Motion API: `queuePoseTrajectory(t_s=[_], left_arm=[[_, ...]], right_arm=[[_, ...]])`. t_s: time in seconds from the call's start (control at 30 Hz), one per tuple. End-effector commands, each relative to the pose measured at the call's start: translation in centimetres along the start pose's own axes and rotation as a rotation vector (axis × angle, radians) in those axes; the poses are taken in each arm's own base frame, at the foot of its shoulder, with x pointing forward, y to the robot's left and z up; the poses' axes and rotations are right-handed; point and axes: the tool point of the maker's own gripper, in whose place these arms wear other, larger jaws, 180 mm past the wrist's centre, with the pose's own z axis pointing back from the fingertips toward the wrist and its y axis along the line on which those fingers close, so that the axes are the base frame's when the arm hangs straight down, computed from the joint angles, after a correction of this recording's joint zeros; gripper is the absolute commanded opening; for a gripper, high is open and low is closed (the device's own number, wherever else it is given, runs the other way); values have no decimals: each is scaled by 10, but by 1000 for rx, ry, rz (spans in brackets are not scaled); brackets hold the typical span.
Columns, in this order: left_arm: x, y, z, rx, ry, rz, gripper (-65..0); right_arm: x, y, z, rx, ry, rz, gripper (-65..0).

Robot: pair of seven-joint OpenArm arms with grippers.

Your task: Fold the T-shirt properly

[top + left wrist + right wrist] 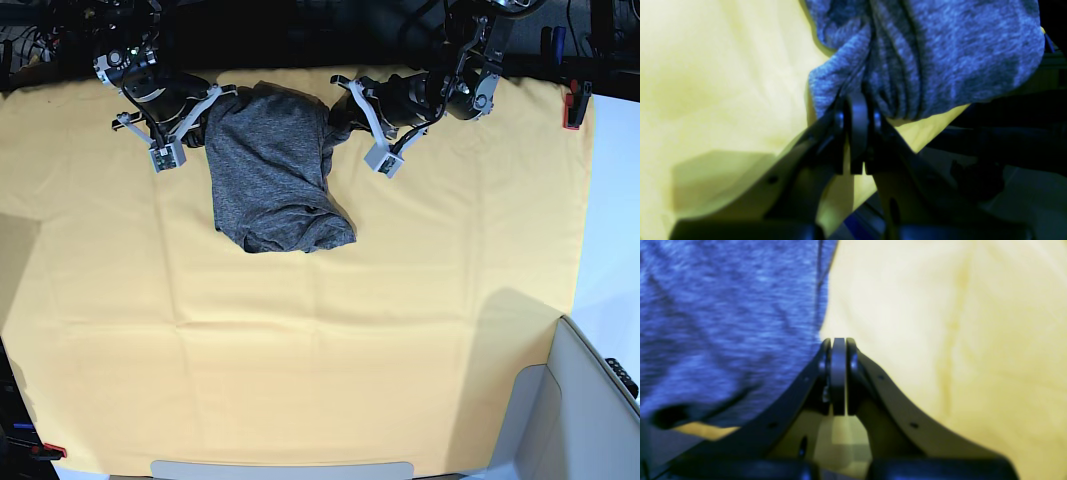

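The T-shirt (272,172) lies bunched at the far edge of the cloth-covered worktop (300,350), stretched between the 2 arms, the left tool (858,100) pinching a gathered fold and the right tool (838,343) pressed together at its opposite edge, likely to spread it flat

T-shirt (272,170) on table cloth (300,360), far edge.

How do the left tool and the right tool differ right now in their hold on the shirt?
The left tool is shut on a bunched, pleated fold of the shirt; the right tool is shut at a flatter edge, with no cloth plainly between its fingers. In the base view they sit at opposite top corners. Both hover well above the yellow cloth.
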Motion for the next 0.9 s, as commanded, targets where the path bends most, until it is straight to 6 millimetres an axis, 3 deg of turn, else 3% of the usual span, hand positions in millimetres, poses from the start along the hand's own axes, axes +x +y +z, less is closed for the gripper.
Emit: queuePoseTrajectory(t_s=[0.0,0.2,0.37,0.47,0.57,0.67,0.77,0.87], left_arm=[[10,-1,4,0,-34,-18,-645],[20,3,12,18,-58,-42,-645],[58,20,59,107,-180,-127,-645],[65,35,93,190,-242,-133,-646],[50,67,121,296,-260,-58,-646],[15,101,153,424,-249,63,-646],[-31,123,186,550,-271,220,-646],[-82,129,215,667,-285,374,-646]], right_arm=[[14,1,4,4,-52,3,-650],[42,-18,6,-46,-123,4,-650],[64,-79,22,-208,-199,-65,-650],[61,-114,38,-305,-213,-113,-650],[39,-135,52,-375,-176,-148,-650],[1,-143,62,-410,-89,-168,-650],[-47,-138,74,-418,32,-182,-650],[-98,-120,86,-400,160,-218,-650]])
